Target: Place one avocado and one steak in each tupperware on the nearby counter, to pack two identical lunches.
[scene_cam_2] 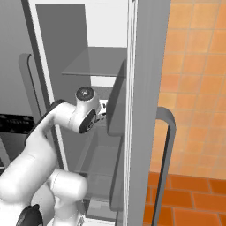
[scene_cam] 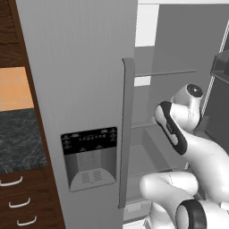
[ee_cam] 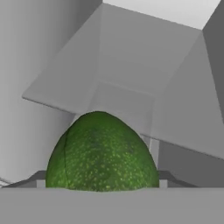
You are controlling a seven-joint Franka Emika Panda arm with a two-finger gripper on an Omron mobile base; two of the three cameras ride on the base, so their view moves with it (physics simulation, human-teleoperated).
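Left base view: a closed grey refrigerator door (scene_cam: 76,107) with a dark dispenser panel (scene_cam: 89,157) and a long vertical handle (scene_cam: 126,129) fills the middle; to its right the fridge stands open, with a glass shelf (scene_cam: 163,67) above and a lower shelf (scene_cam: 150,159) below. At the far left lies the dark marbled surface (scene_cam: 20,141) over brown drawers (scene_cam: 22,203) with curved silver handles. The white arm (scene_cam: 192,147) reaches into the open fridge.
Right base view: the same open fridge from the other side, with the arm's wrist (scene_cam_2: 84,110) pushed in beside a dark door bin (scene_cam_2: 117,103), a glass shelf (scene_cam_2: 95,62) above it, and an orange tiled wall (scene_cam_2: 194,84) and floor (scene_cam_2: 190,198) on the right.
Hand view: a dark-green speckled avocado (ee_cam: 101,153) sits large and close at the bottom centre, with grey fridge walls and a glass shelf (ee_cam: 118,87) behind it.
Claw: in the hand view its tips are hidden behind the avocado and the frame's lower edge; in both base views it is buried inside the fridge. I cannot tell whether it is gripping the avocado or merely standing around it.
Avocado: inside the fridge, right in front of the hand.
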